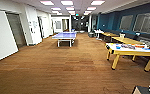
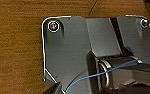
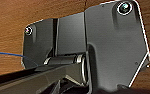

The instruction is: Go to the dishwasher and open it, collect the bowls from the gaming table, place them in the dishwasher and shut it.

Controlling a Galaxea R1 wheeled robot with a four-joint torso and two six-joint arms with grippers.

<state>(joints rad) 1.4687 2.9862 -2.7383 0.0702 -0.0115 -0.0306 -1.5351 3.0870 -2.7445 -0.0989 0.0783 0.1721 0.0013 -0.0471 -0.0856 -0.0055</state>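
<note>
Standing on wood-grain floor (image 1: 66,70), glossy white-topped, yellow-legged gaming table (image 1: 116,52) carries blue bowls (image 1: 118,47); end effector states unclear.

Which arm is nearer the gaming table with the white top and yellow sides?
Right, probably: the gaming table stands ahead on the robot's right. Both wrist views show wooden floor beneath the arms, so both are far from it.

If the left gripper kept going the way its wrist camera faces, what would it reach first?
Probably the robot's own dark base, which fills the middle of the left wrist view; nothing shows between them, though depth is unclear.
</note>
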